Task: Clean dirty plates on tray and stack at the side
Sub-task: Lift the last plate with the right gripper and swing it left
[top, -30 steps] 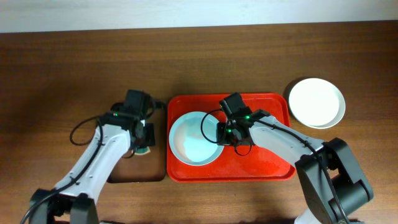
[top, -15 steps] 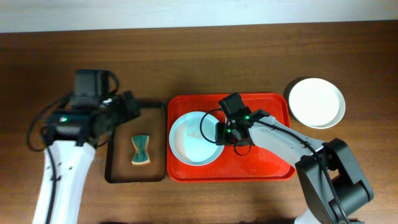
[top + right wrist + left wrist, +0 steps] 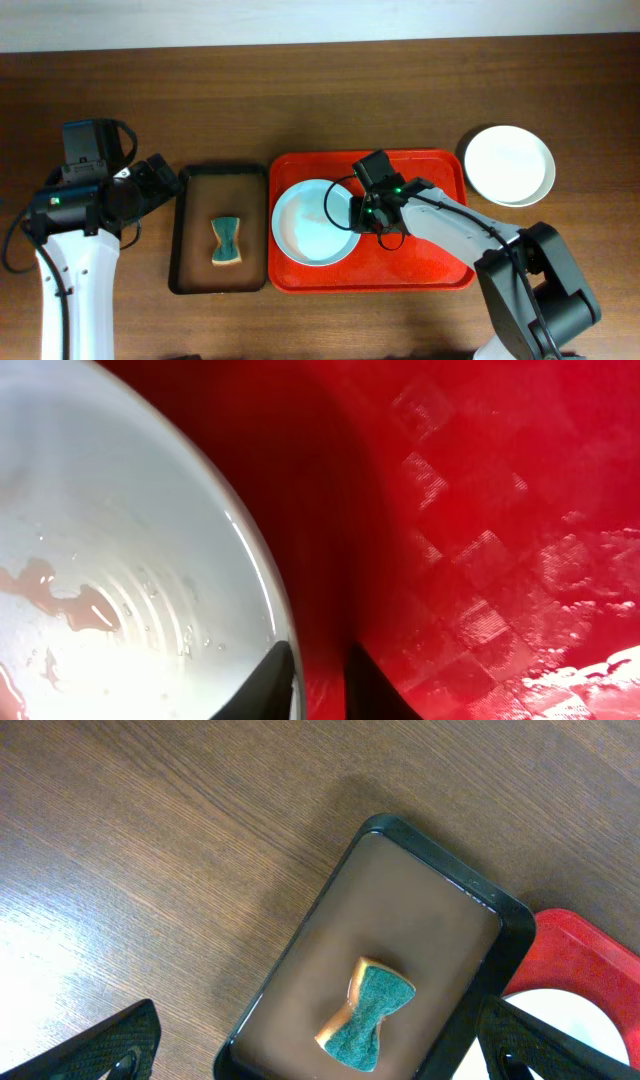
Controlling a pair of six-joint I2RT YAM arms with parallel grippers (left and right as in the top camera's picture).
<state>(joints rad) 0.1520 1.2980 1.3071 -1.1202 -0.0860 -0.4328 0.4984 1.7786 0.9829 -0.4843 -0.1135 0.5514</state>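
- The wooden table (image 3: 320,90) carries two trays side by side at its middle. Both robot arms reach in from the near edge.
- The red tray (image 3: 430,260), the only one, lies right of centre. Its patterned floor glistens in the right wrist view.
- The black tray (image 3: 220,185), also single, sits just left of it.
- Two plates are in sight. One plate (image 3: 305,225) lies in the red tray's left half. A second plate (image 3: 508,165) rests on the table to the right of that tray, and whether others lie beneath it cannot be told.
- The left gripper (image 3: 168,180) hangs over wood left of the black tray, fingers spread wide and holding nothing. A second ago it was down over the sponge, and it has since drawn away leftward.
- The right gripper (image 3: 320,670) straddles the right rim of the plate in the red tray, with one finger inside and one outside. The fingers do not yet pinch the rim. It has not shifted, and its arm crosses the tray's middle.
- One green-topped sponge (image 3: 227,242) lies in the black tray, now uncovered.
- A red smear (image 3: 50,595) marks the plate's inside.
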